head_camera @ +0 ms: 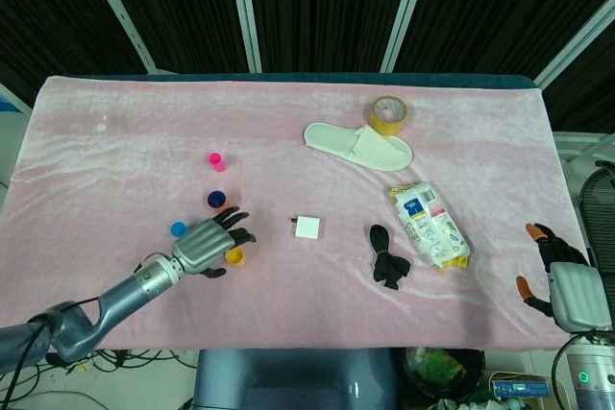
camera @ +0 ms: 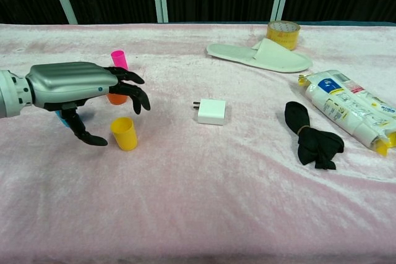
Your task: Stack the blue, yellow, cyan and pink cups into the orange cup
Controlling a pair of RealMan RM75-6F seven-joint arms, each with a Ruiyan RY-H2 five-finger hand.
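The orange cup (head_camera: 219, 202) stands left of the table's middle with the dark blue cup (head_camera: 215, 198) nested inside it. Beyond it is the pink cup (head_camera: 217, 161), upright. The cyan cup (head_camera: 178, 229) stands to the left of my left hand (head_camera: 211, 242). That hand holds nothing and hovers with fingers spread and curved down over the yellow cup (head_camera: 234, 256). In the chest view the left hand (camera: 77, 85) hangs just left of and above the yellow cup (camera: 124, 133), hiding most of the orange cup (camera: 116, 98). My right hand (head_camera: 562, 280) stays off the table's near right corner, empty.
A white charger block (head_camera: 308, 228) lies mid-table. A black cloth bundle (head_camera: 387, 256) and a snack packet (head_camera: 430, 225) lie to its right. A white slipper (head_camera: 360, 146) and a roll of yellow tape (head_camera: 388, 114) sit further back.
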